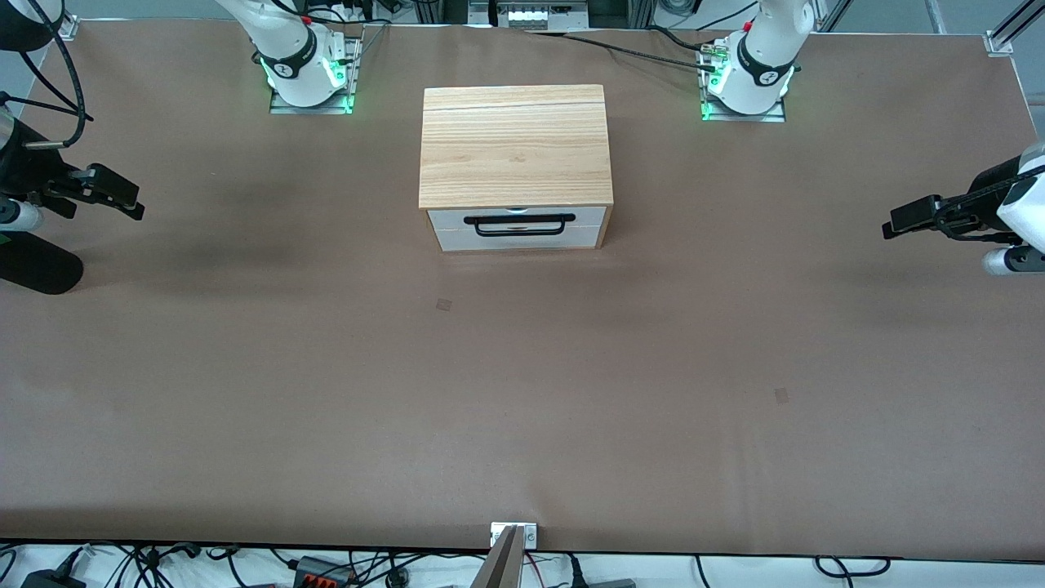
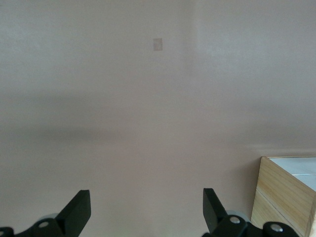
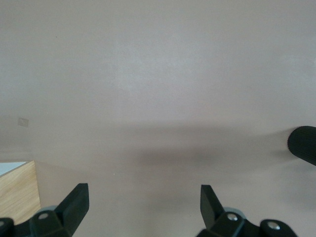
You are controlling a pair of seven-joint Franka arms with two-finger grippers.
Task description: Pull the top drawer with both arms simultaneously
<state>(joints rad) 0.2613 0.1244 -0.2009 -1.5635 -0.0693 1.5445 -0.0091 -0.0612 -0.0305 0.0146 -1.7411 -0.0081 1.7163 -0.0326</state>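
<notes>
The top drawer (image 1: pixel 446 217) sits shut in the light-oak cabinet (image 1: pixel 516 143) at mid-table; its white front faces the front camera and carries a long black bar handle (image 1: pixel 519 224). My left gripper (image 1: pixel 891 227) hangs open over bare table at the left arm's end, well clear of the cabinet. My right gripper (image 1: pixel 137 204) hangs open over the right arm's end, just as far off. In the left wrist view the left gripper (image 2: pixel 146 200) holds nothing, and a cabinet corner (image 2: pixel 281 197) shows. In the right wrist view the right gripper (image 3: pixel 143 195) is empty too, with a cabinet edge (image 3: pixel 19 192) in sight.
Brown cloth covers the table (image 1: pixel 522 392), with two small patches (image 1: pixel 443 305) (image 1: pixel 781 395) on it. A black cylinder (image 1: pixel 37 273) lies by the right gripper, also seen as a black cylinder (image 3: pixel 303 143) in the right wrist view. A metal bracket (image 1: pixel 513 535) sits at the table edge nearest the front camera.
</notes>
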